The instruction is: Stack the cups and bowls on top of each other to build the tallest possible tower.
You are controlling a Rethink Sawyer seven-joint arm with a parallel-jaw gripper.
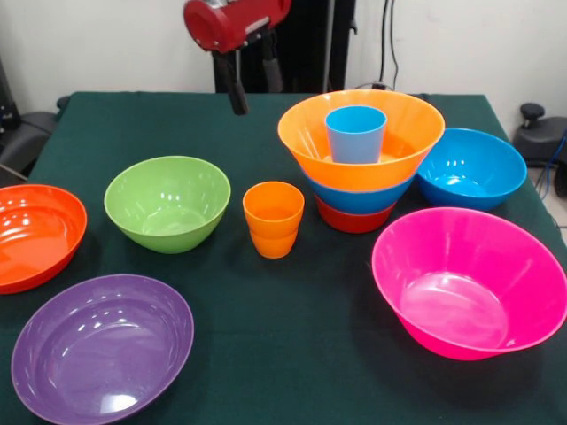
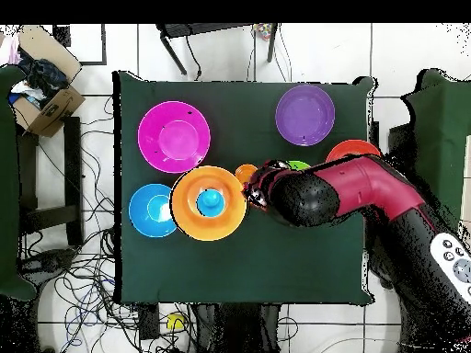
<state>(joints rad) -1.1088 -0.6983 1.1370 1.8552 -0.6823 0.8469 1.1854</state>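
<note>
Purple bowl [image 1: 102,350] and pink bowl [image 1: 469,283] fill the frame's bottom. At centre stand orange cups [image 1: 273,219]; right of centre, the tower [image 1: 361,159], topped by the blue cup [image 1: 355,134]. Top centre, the gripper [image 1: 251,80] hangs empty, fingers parted.

The counter [image 1: 266,354] wears a plain dark green cloth, and on it sit a lime green bowl [image 1: 166,202], a purple bowl [image 1: 102,347], a red-orange bowl [image 1: 35,235], a bright pink bowl [image 1: 469,282] and a blue bowl [image 1: 471,168], all plain and unpatterned. The tower [image 1: 359,168] runs red at the bottom, then blue, then orange, with a light blue cup [image 1: 355,133] on top, and beside it stand orange cups [image 1: 273,219], seemingly two nested. The arm [image 1: 235,22] is red with black parts, its end effector [image 1: 252,84] looking dark.
</note>
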